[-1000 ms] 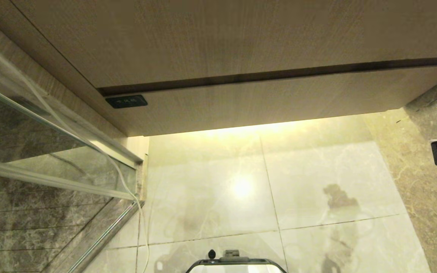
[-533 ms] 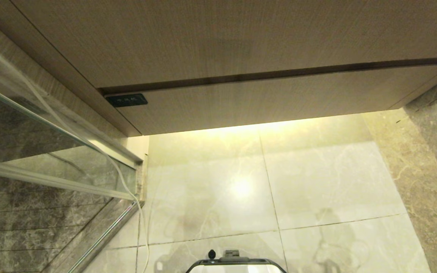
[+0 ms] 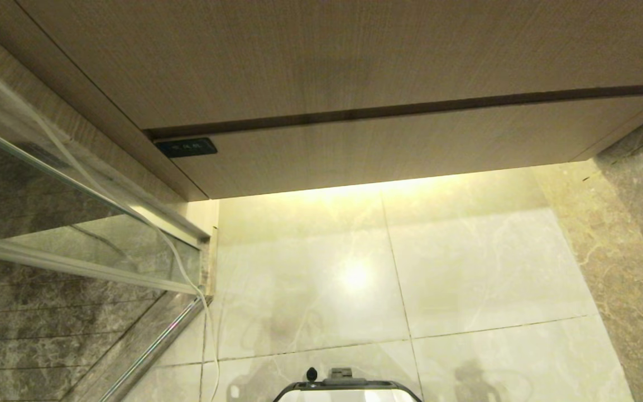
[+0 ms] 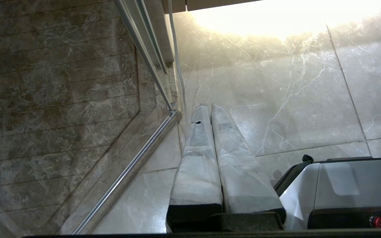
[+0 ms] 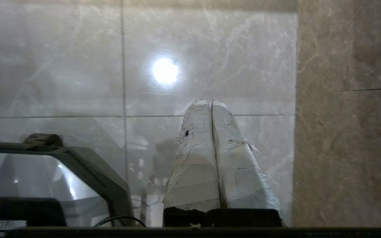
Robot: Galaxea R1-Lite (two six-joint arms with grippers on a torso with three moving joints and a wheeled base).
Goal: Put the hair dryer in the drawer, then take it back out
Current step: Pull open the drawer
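Above pale floor tiles (image 3: 466,268), one closed drawer (image 3: 388,148), two pinched-together grippers (image 4: 210,107) (image 5: 210,102).

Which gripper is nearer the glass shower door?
Left. The left gripper, shut, hangs right beside the glass shower door at its bottom rail; the right gripper, also shut, hangs over pale floor tiles on the base's far side.

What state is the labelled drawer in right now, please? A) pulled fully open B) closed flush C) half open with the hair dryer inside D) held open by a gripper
B: the drawer front sits flush under the upper panel, with no gripper near it.
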